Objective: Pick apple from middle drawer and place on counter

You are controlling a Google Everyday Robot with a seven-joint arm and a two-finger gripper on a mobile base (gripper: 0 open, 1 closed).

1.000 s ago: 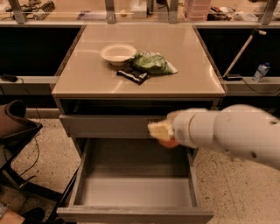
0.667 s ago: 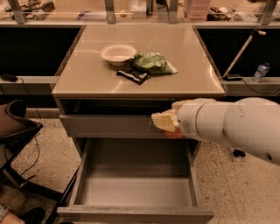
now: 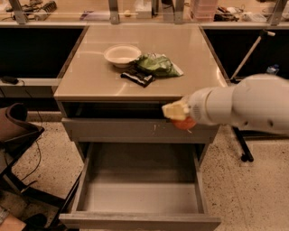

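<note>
My gripper (image 3: 177, 115) sits at the end of the white arm (image 3: 244, 106), in front of the counter's front edge at the right. It is shut on the red-orange apple (image 3: 184, 123), which shows just under the yellowish fingers (image 3: 173, 109). The apple hangs above the open middle drawer (image 3: 140, 180), whose grey floor holds nothing. The tan counter (image 3: 189, 49) lies just behind and above the gripper.
On the counter stand a white bowl (image 3: 122, 54), a green bag (image 3: 157, 64) and a black packet (image 3: 137, 77). The shallower scratched drawer (image 3: 131, 130) is slightly open under the counter. A cluttered bench (image 3: 135, 9) runs along the back. A dark chair (image 3: 16, 131) stands at the left.
The gripper has risen with the apple, from in front of the scratched drawer up to the counter's front edge, drifting slightly right.
</note>
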